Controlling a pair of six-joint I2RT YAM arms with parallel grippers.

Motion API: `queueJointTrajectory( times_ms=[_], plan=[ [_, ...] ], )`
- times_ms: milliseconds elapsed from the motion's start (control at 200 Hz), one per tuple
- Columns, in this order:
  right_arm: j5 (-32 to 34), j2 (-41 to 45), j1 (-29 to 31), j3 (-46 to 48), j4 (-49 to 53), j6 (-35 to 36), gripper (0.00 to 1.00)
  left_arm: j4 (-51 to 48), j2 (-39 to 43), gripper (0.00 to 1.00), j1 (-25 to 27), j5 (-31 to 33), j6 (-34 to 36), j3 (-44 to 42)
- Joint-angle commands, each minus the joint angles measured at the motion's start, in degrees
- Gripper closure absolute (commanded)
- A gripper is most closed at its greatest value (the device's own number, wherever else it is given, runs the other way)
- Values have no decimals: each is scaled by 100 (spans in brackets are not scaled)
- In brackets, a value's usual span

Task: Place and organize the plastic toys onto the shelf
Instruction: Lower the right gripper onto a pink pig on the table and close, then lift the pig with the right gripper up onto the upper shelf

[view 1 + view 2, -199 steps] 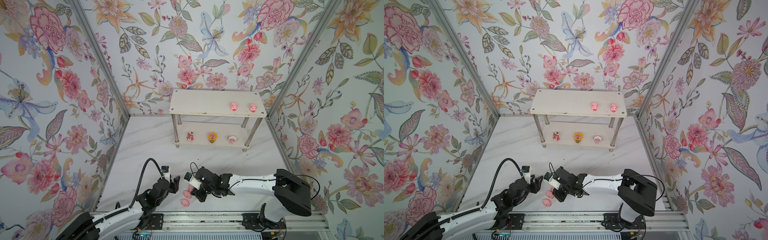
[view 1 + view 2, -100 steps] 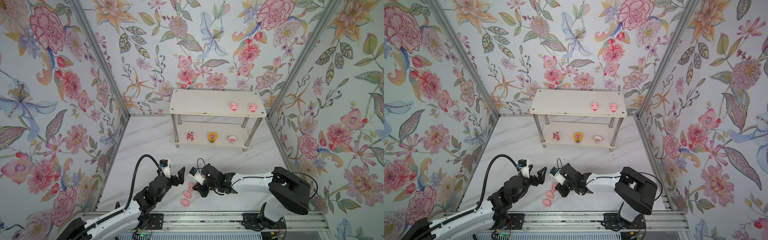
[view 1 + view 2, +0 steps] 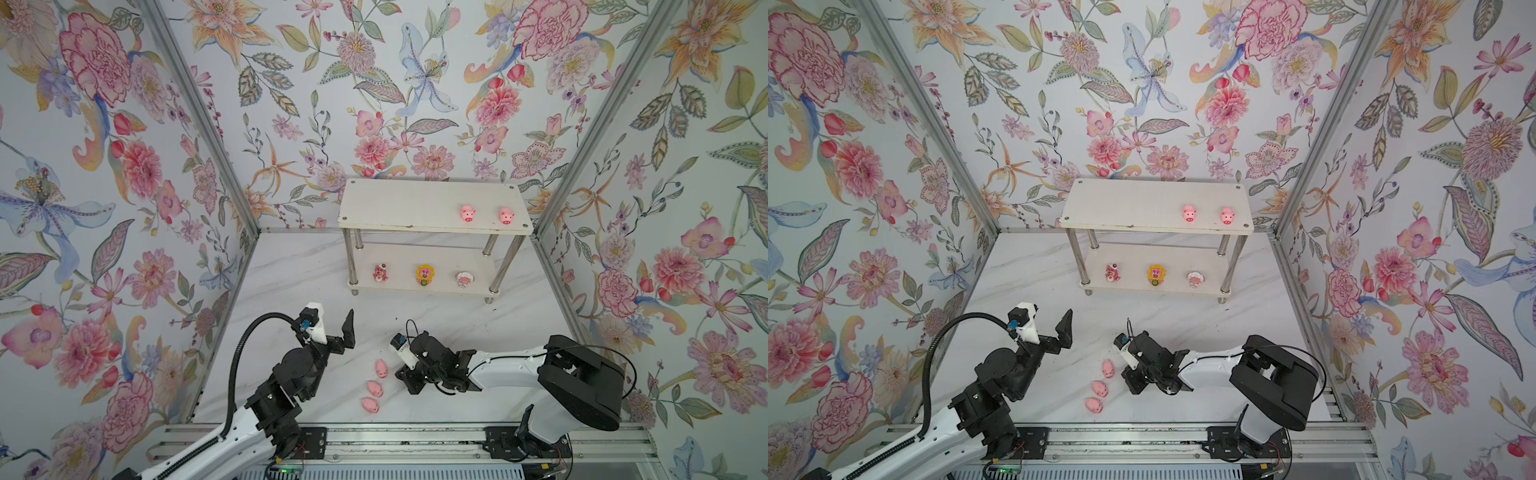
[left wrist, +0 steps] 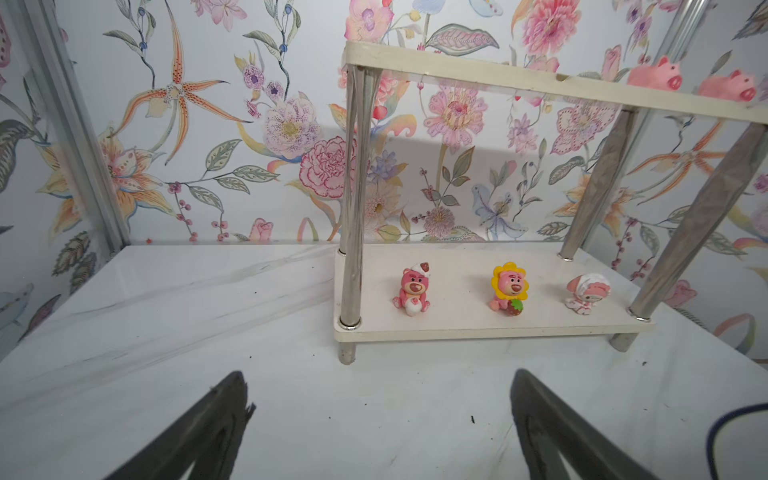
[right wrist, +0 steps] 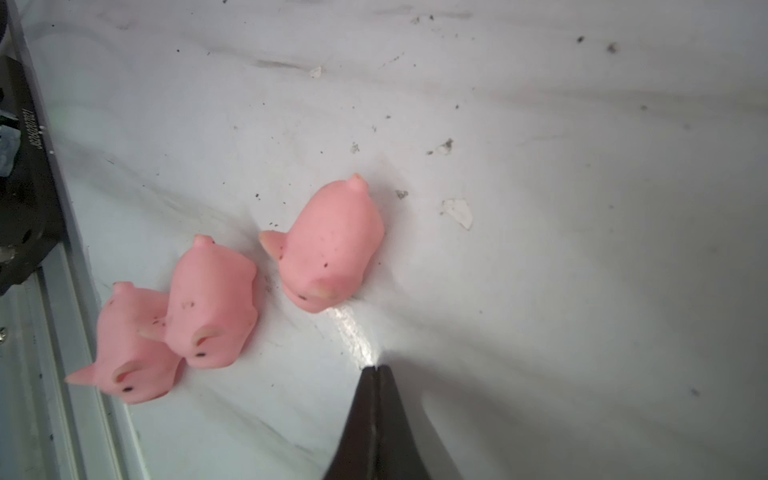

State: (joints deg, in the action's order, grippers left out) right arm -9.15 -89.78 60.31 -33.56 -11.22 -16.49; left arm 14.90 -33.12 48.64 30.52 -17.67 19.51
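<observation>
Three pink pigs [image 3: 381, 368] [image 3: 1108, 368] [image 5: 332, 249] lie in a short row on the table near its front edge. My right gripper [image 5: 376, 368] [image 3: 404, 376] is shut and empty, its tip on the table just right of the nearest pig. Left of the pigs and raised, my left gripper [image 4: 378, 386] [image 3: 332, 332] is open and holds nothing. It faces the shelf [image 3: 415, 203] [image 4: 457, 324]. Two pigs [image 3: 468, 213] stand on the top tier. On the lower tier stand a red-pink bear [image 4: 411, 291], a yellow-petalled figure [image 4: 509, 286] and a pink-and-white one [image 4: 586, 293].
Floral walls [image 3: 124, 208] with metal corner posts close in the marble table [image 3: 291, 282] on three sides. A metal rail [image 3: 395, 440] with both arm bases runs along the front edge. The shelf stands against the back wall, right of centre.
My left gripper has opened wide and drawn back from the pigs towards the shelf. A third pig now lies in plain sight. The shut right gripper has slid a little to the right.
</observation>
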Motion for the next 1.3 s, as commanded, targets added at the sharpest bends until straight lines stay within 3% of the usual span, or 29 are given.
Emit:
queueJointTrajectory(
  times_ms=[0, 150, 245, 370, 555, 866, 1131, 1296],
  plan=[
    [486, 364, 94, 259, 228, -328, 100, -344, -635, 1, -52, 242, 555, 506],
    [953, 908, 351, 192, 407, -313, 89, 368, -950, 0, -111, -278, 695, 519],
    [1293, 988, 507, 0, 503, -301, 70, 640, -814, 1, -343, -801, 549, 358],
    [1734, 794, 705, -301, 546, -293, 54, 289, -737, 6, -766, -1424, 353, 294],
    [2298, 119, 1035, -952, 795, -331, 46, 387, -824, 19, -877, -1738, -99, -259],
    [2988, -758, 1260, -1556, 1071, -914, 49, 793, -490, 22, -1090, -1938, -728, -1476],
    [3120, -1223, 1310, -1858, 1288, -1614, 63, 2125, -590, 25, -1128, -2011, -719, -2189],
    [3301, -1312, 1320, -2027, 1512, -1908, 79, 2446, -844, 28, -1138, -2296, -747, -2326]
  ],
)
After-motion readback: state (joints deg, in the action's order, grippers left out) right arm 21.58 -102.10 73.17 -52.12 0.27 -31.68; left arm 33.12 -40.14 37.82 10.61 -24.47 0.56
